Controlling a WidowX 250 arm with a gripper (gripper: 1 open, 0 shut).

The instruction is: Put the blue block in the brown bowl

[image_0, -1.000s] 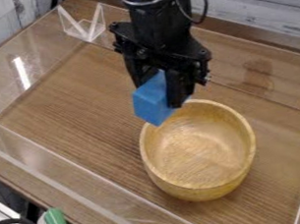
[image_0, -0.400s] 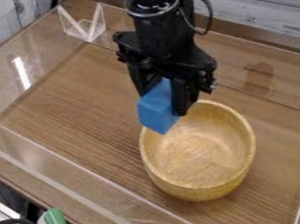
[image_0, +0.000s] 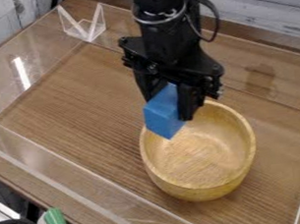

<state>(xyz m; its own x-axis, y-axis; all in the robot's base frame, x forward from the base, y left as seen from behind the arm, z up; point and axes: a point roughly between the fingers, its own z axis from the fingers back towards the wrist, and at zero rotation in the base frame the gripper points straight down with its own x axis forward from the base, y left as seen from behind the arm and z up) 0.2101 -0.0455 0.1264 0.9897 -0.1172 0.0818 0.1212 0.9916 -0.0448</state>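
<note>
Now mid-carry: gripper [image_0: 175,104] clamped shut on the block [image_0: 164,114], held in the air over the bowl's [image_0: 237,171] 10 o'clock rim; next, shift toward centre and release.

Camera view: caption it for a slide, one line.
Gripper holds the blue block above the brown bowl's far-left rim.

Single fixed view, set high off one table corner, looking obliquely down across the wooden table [image_0: 73,101]. Moderately close: gripper [image_0: 176,110] and brown bowl [image_0: 211,173] sit mid-frame.
</note>
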